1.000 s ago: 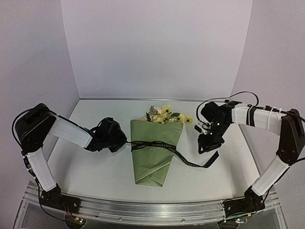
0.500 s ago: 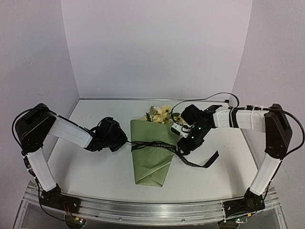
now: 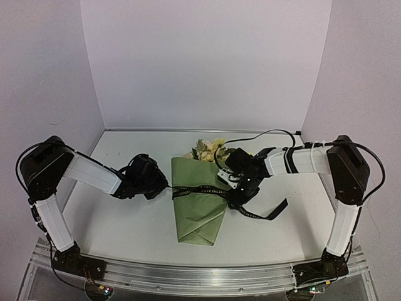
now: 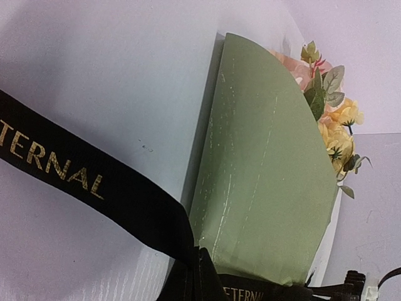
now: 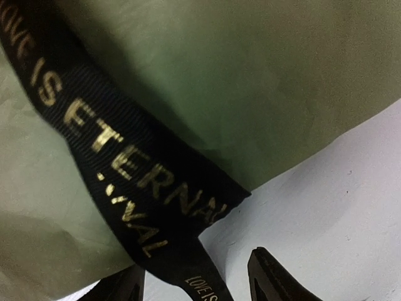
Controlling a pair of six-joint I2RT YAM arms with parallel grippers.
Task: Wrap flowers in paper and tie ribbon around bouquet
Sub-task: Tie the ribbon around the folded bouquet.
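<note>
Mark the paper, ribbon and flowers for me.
paper (image 4: 263,182): left wrist view, middle of the green face.
ribbon (image 5: 119,149): right wrist view, gold-lettered stretch.
flowers (image 3: 210,148): top view, pale blooms at the far end.

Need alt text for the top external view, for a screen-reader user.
A bouquet of yellow flowers in green paper lies on the table, a black ribbon across it. The left end effector grips the ribbon at the bouquet's left edge; the right end effector, open, hovers over the ribbon at the right edge.

White table (image 3: 125,226); plain pale lavender walls (image 3: 207,63) on three sides; even light
</note>
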